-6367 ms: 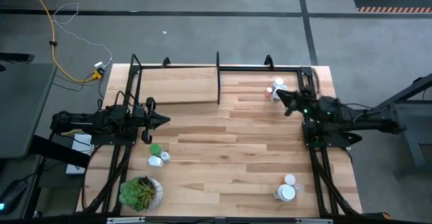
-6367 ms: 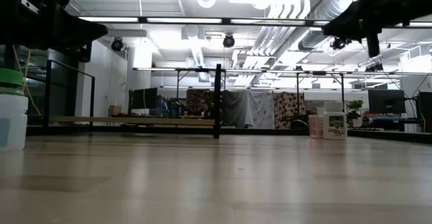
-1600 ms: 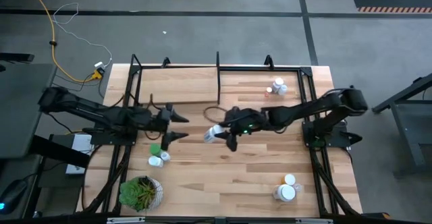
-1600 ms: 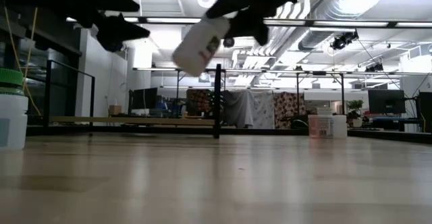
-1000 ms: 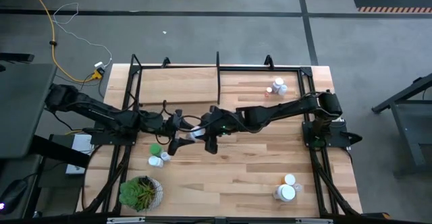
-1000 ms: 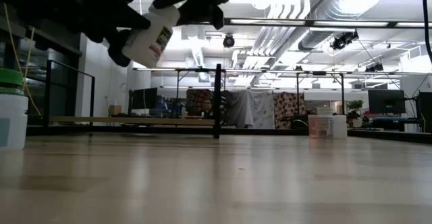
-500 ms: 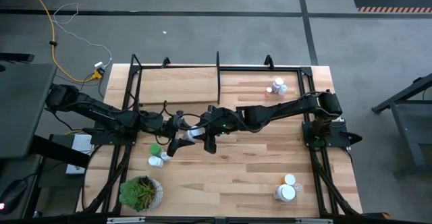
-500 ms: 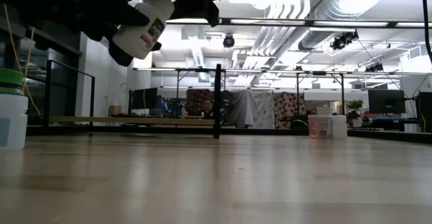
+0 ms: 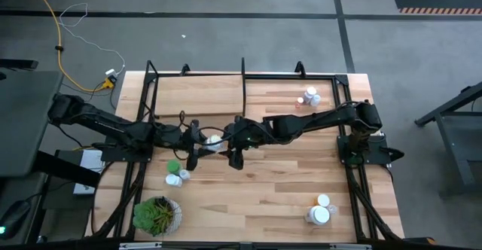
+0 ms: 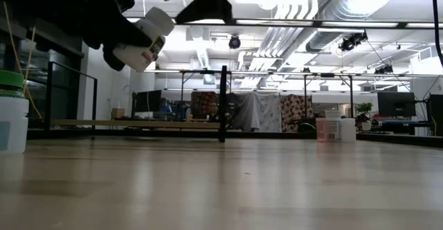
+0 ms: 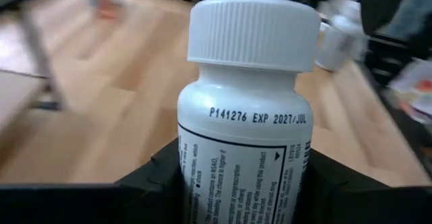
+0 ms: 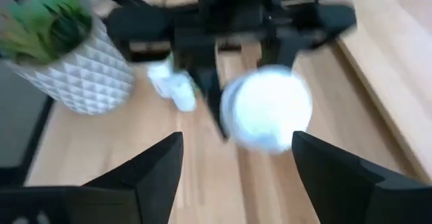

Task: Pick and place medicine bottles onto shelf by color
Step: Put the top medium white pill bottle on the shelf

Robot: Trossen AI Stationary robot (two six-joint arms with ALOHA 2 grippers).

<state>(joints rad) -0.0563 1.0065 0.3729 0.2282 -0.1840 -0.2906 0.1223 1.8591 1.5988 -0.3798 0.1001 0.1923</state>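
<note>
A white medicine bottle with a white cap hangs above the table's middle left, and my left gripper is shut on it. My right gripper stands open just to the bottle's right. Its fingers are spread on either side of the cap end and do not touch it. The shelf, a light plank in black rods, sits at the far left. More bottles stand at the far right, near right and near left. My left gripper pinches the bottle's labelled body, below the cap, between its two fingers. The fingers come level from the table's left. The bottle is lifted clear of the table, tilted, with its cap end raised and pointing toward the right gripper.
A potted green plant stands at the near left corner. A green-capped bottle stands close to the low camera. The shelf's black upright posts rise at the far edge. Bare wood lies in the table's middle and near part.
My right gripper has opened and let go of the white bottle, while my left gripper has shut on its body. The bottle has been carried from the table's far right to its middle left and has tipped somewhat flatter.
</note>
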